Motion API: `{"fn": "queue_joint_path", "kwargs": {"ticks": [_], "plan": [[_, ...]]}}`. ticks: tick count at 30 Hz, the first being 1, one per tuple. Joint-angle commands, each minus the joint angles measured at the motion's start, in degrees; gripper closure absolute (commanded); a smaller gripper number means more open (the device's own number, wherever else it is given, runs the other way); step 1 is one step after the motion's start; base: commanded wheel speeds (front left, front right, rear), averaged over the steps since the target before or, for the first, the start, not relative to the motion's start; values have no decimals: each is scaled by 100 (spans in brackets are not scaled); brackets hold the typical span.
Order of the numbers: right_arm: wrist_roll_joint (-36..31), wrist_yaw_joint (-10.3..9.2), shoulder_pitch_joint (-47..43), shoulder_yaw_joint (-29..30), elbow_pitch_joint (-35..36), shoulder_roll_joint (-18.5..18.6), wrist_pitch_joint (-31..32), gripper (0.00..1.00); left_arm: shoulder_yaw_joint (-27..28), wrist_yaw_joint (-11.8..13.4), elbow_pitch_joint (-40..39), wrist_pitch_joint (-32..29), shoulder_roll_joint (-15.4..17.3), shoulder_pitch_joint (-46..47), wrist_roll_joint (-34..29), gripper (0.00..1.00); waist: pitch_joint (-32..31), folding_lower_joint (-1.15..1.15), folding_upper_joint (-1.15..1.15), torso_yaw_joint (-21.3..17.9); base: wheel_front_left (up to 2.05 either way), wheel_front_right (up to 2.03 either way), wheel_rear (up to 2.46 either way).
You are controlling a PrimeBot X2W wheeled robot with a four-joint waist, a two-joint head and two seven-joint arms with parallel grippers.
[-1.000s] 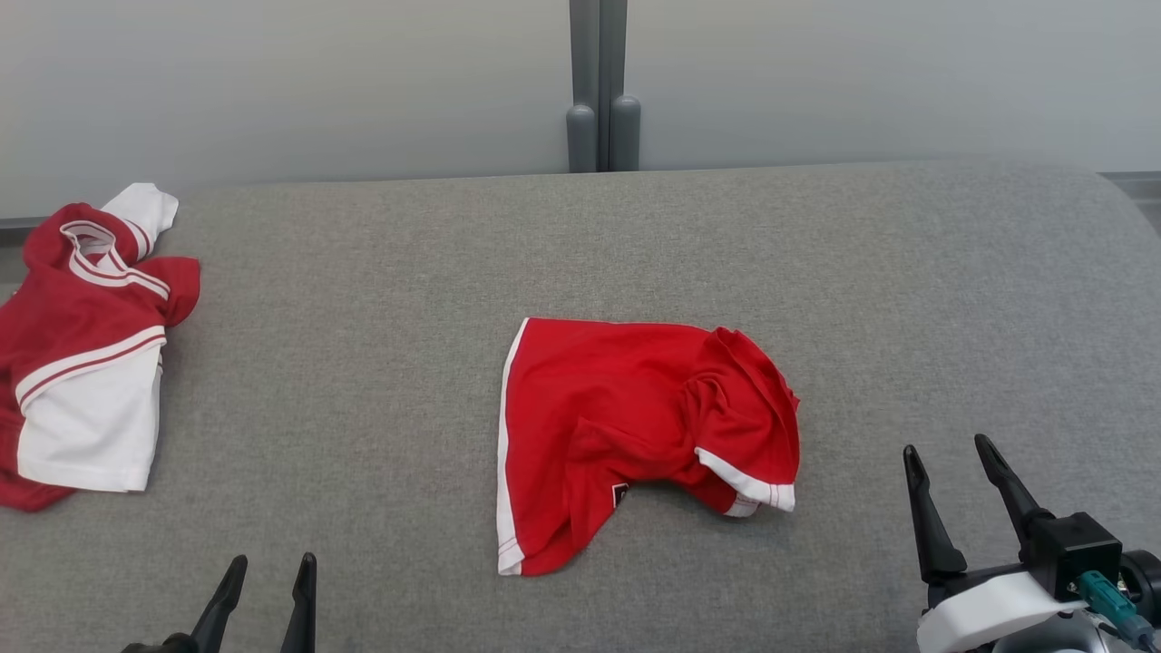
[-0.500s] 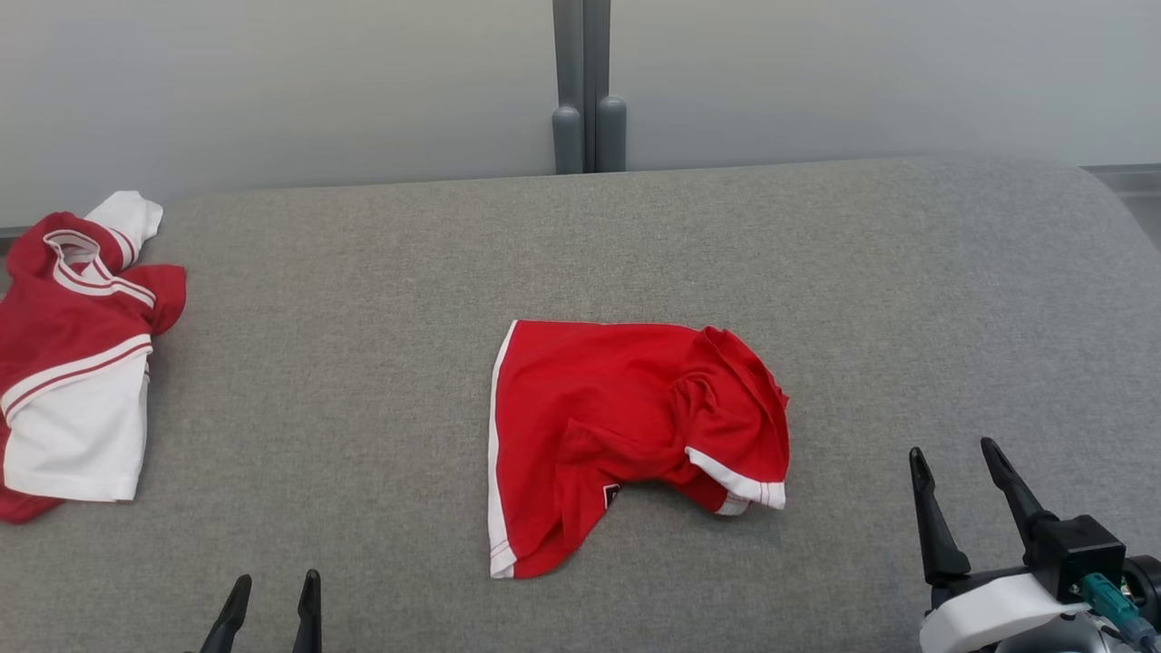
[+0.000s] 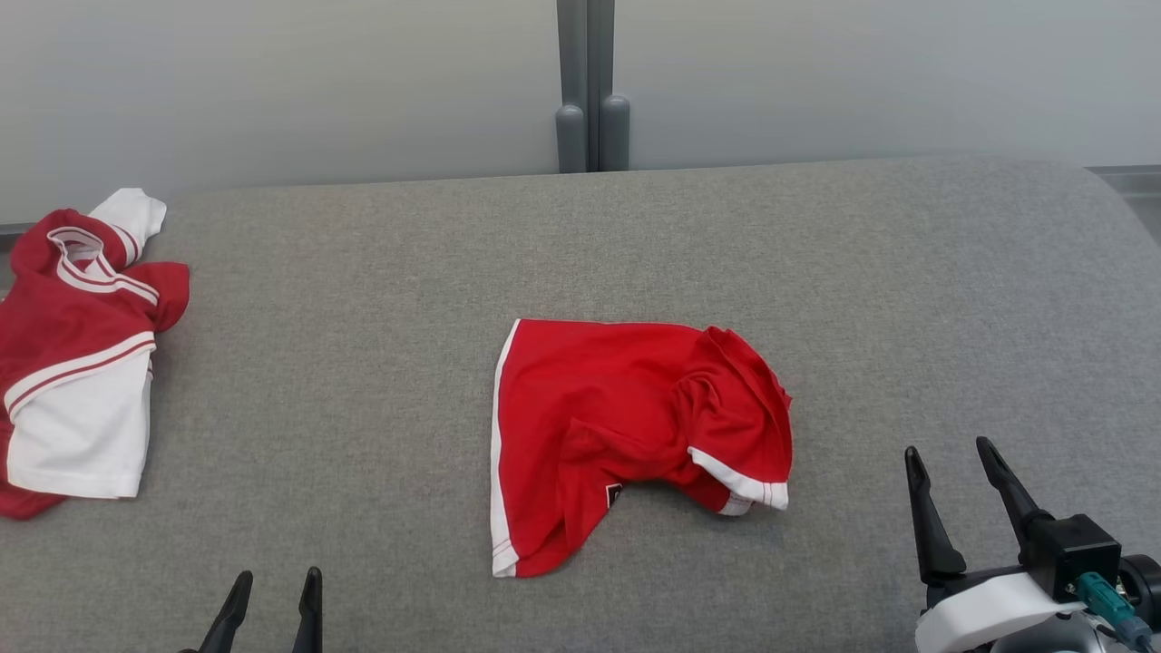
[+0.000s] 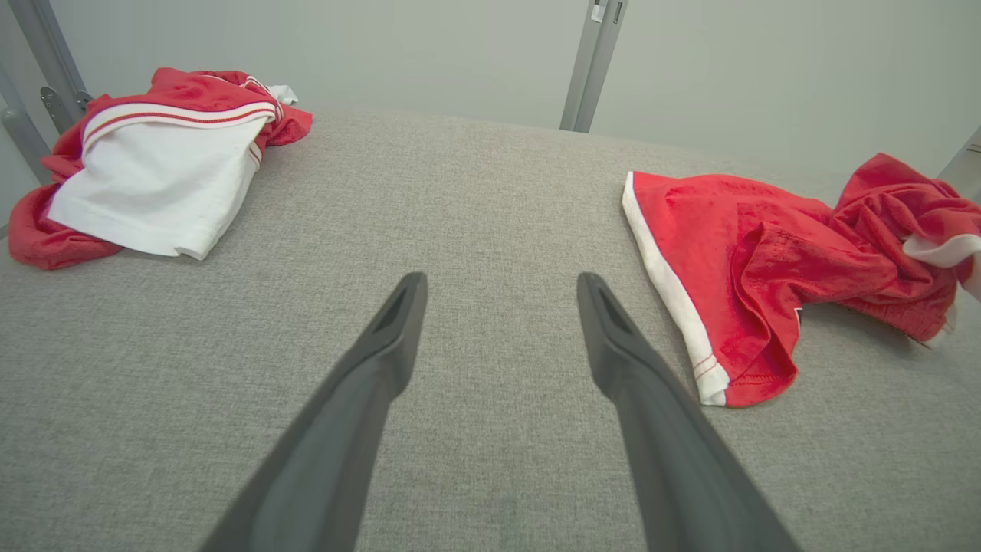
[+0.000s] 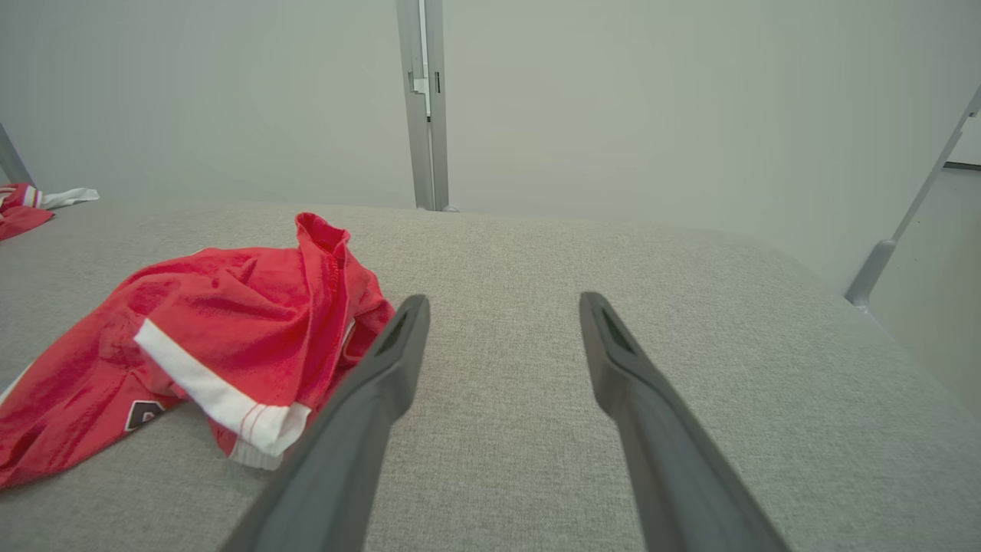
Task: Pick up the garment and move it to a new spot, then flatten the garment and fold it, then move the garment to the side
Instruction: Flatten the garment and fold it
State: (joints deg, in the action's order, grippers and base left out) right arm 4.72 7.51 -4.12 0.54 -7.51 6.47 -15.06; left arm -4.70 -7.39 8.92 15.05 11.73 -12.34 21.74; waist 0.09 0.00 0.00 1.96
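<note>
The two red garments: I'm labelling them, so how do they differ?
The middle garment is nearly all red with thin white trim; the left garment shows a big white panel. The middle garment lies centrally; the left garment sits at the left edge. Both are rumpled.

I could read no word, number or brand on anything in front of me. The nearest thing to a label was a small dark patch point(image 3: 615, 495) with a pale outline, sitting on the red garment point(image 3: 626, 408) at the edge of its lower hem. Whatever it carried was too small and creased for me to make out, even from my right wrist.
</note>
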Motion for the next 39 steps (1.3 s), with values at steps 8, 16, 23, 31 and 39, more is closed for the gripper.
{"fn": "queue_joint_path", "kwargs": {"ticks": [8,16,23,31,39], "plan": [[-36,-4,78,-25,27,8,-18,0,-191,-17,-19,19,-11,195,70,0,50,0,0,-1,0,0,0],[-33,-4,240,-159,77,-8,-18,0,-1413,-17,854,-101,-95,1073,655,0,232,0,0,-204,0,0,0],[-15,-4,342,-181,106,-38,-18,0,-2020,-16,1845,-492,-202,1729,1323,0,366,0,0,-493,0,0,0],[2,-4,391,-119,114,-49,-18,0,-2499,-16,2671,-788,-274,2144,2065,62,461,0,0,-812,0,0,0],[-2,-4,477,-162,112,-106,-18,0,-3314,-17,2003,-1041,-121,2577,2768,100,562,0,0,-1009,0,0,0]]}}
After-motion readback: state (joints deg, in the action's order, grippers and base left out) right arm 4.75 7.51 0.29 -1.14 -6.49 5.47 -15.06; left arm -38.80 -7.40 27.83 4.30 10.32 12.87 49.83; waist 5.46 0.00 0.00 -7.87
